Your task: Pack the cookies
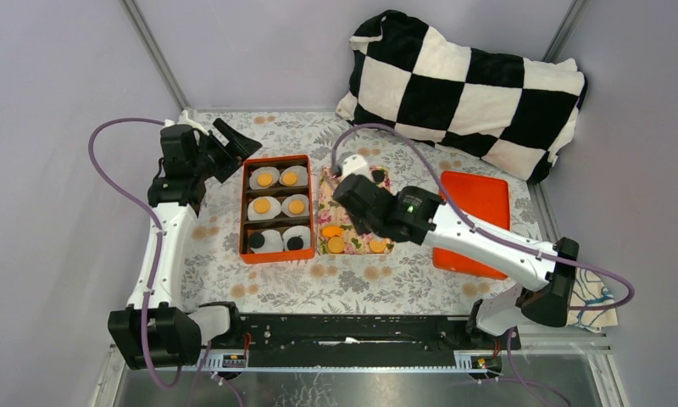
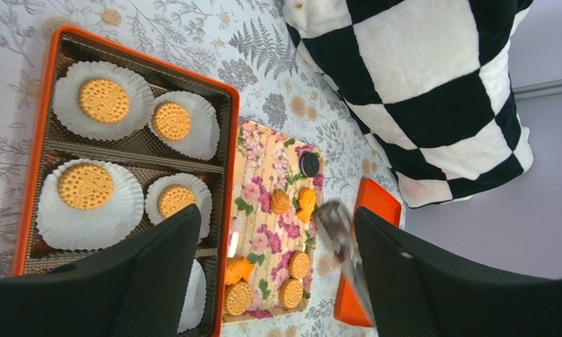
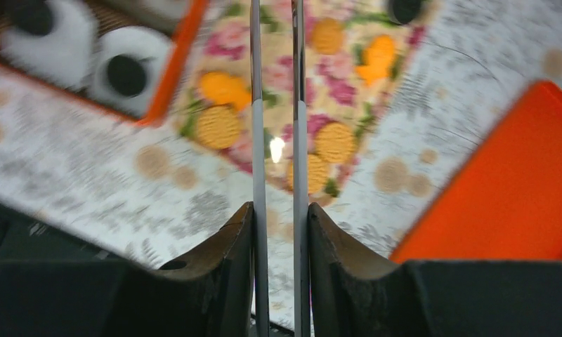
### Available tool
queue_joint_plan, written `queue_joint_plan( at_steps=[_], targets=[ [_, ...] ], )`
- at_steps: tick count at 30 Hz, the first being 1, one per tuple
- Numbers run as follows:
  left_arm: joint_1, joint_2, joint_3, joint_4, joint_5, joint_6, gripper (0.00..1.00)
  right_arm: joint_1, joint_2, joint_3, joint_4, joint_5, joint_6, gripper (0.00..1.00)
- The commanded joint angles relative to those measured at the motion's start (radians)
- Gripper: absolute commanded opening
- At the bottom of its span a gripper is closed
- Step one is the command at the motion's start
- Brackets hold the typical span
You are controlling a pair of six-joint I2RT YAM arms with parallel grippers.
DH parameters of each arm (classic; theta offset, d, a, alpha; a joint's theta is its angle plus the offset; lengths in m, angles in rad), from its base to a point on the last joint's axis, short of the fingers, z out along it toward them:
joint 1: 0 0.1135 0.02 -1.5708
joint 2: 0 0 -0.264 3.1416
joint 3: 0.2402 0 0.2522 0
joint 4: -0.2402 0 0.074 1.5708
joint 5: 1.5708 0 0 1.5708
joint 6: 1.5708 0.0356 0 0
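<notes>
Orange box (image 1: 276, 257): centre-left of the top view, on a floral cloth (image 1: 369, 288); three rows of two white cups (image 2: 74, 225).
Boxed cookies (image 2: 104, 100): tan ones sit in the four cups of the upper two rows; black ones (image 1: 257, 241) sit in the two bottom-row cups.
Loose cookies: several tan discs (image 1: 336, 244) lie on the floral tray (image 2: 264, 182) just right of the box, mostly at its lower end; one black disc (image 2: 309, 164) lies at its upper end.
Left gripper (image 2: 277, 210): by the box's upper-left corner in the top view; fingers spread wide, nothing between them.
Right gripper (image 3: 278, 210): over the tray; fingers clamped on thin metal tongs (image 3: 258, 140), the blades parallel with a narrow gap.
Slab (image 1: 475, 203): flat, orange, right of the tray.
Pillow (image 1: 463, 85): black-and-white checks, upper right.
</notes>
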Motion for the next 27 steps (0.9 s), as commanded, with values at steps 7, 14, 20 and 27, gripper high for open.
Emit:
queue_joint_plan(
  at_steps=[7,14,20,27],
  targets=[
    [-0.092,0.041,0.006,0.037,-0.044,0.021,0.28,-0.440,-0.051,-0.275,0.099,0.084,0.056,0.31],
    [-0.136,0.086,0.001,0.025,-0.057,0.020,0.00,-0.566,0.055,-0.370,0.228,-0.021,0.029,0.31],
    [-0.186,0.103,0.006,0.011,-0.102,0.040,0.00,-0.589,0.138,-0.451,0.271,-0.100,0.060,0.32],
    [-0.298,0.167,-0.012,-0.010,-0.175,0.039,0.00,-0.628,0.237,-0.468,0.251,-0.091,0.105,0.57]
  ],
)
